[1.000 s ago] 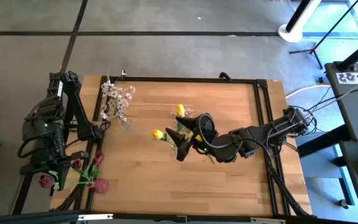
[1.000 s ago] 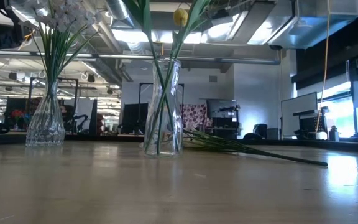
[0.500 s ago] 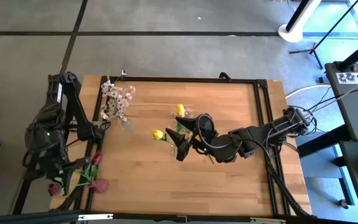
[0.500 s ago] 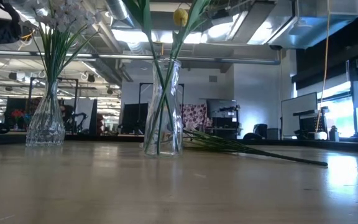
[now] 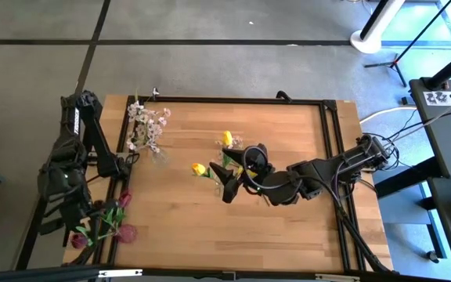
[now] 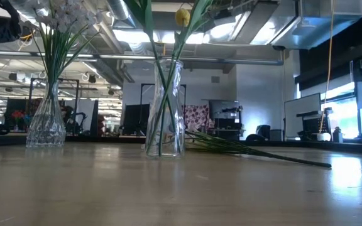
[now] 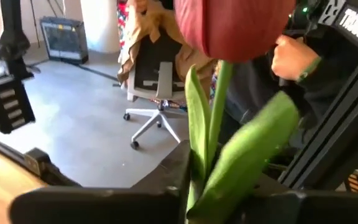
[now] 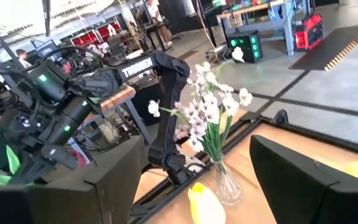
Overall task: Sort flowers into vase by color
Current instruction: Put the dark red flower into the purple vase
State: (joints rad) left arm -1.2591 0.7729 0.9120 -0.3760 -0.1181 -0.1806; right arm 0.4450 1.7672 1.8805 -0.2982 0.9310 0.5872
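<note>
My left gripper is beyond the table's left near corner, shut on a dark red flower whose bloom fills the top of the left wrist view. Two more dark red blooms are at that corner. White-pink sprays stand with their stems in a ribbed glass vase at the far left. A clear vase mid-table holds yellow tulips. My right gripper hovers open beside that vase, with a tulip head showing between its fingers. A green stem lies flat on the table. My left gripper holds the dark red flower by its green stem, a short way below the bloom. The stem and a broad leaf rise from between the fingers, whose dark bodies hide the place of contact. The flower is lifted clear of the table.
The black frame rail runs around the wooden table top. Bare wood lies along the near side. A person's hand shows beyond the left gripper, and an office chair stands on the floor behind.
My left arm has moved toward the table's near edge and a little rightward, carrying the dark red flower along, still held. The right arm has kept still.
</note>
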